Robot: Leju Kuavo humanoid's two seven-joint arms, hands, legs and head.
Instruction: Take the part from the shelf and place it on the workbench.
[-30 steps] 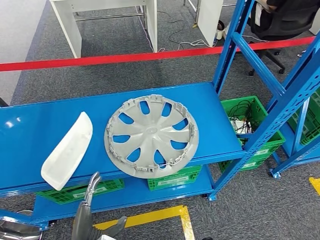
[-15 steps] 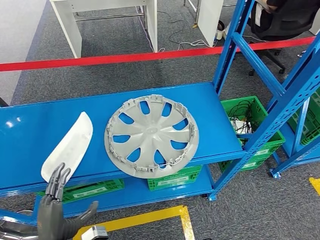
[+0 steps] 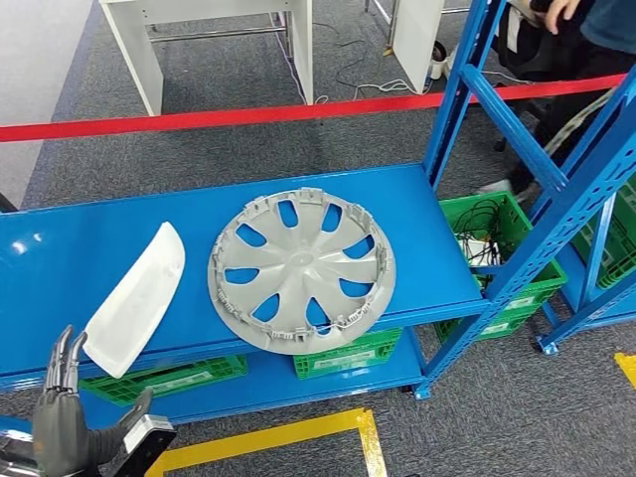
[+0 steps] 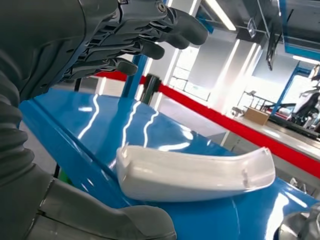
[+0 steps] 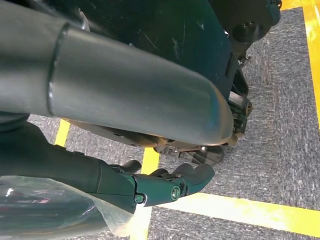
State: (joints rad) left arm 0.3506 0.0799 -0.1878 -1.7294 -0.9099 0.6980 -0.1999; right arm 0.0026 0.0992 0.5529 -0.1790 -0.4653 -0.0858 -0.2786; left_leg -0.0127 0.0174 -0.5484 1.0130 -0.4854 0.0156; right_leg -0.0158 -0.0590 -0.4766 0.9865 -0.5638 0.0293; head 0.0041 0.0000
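Observation:
A white curved part (image 3: 136,298) lies on the blue shelf (image 3: 420,214), left of a grey wheel cover (image 3: 301,268). My left hand (image 3: 64,417) is at the shelf's front edge, just below and left of the part's near end, with its fingers apart and nothing in it. In the left wrist view the white part (image 4: 196,172) lies ahead of the left hand (image 4: 75,45), with the fingers above it and the thumb below, not touching it. My right hand (image 5: 170,185) hangs by the floor, fingers loosely straight and holding nothing.
Green crates (image 3: 495,238) stand under and right of the shelf, inside the blue uprights (image 3: 480,79). Red tape (image 3: 225,116) runs across behind the shelf. A person (image 3: 592,20) stands at the far right. A yellow floor line (image 3: 300,432) runs in front of the shelf.
My left hand has moved left along the shelf's front, from under the wheel cover's edge to the white part's near end. A person has come into view at the top right.

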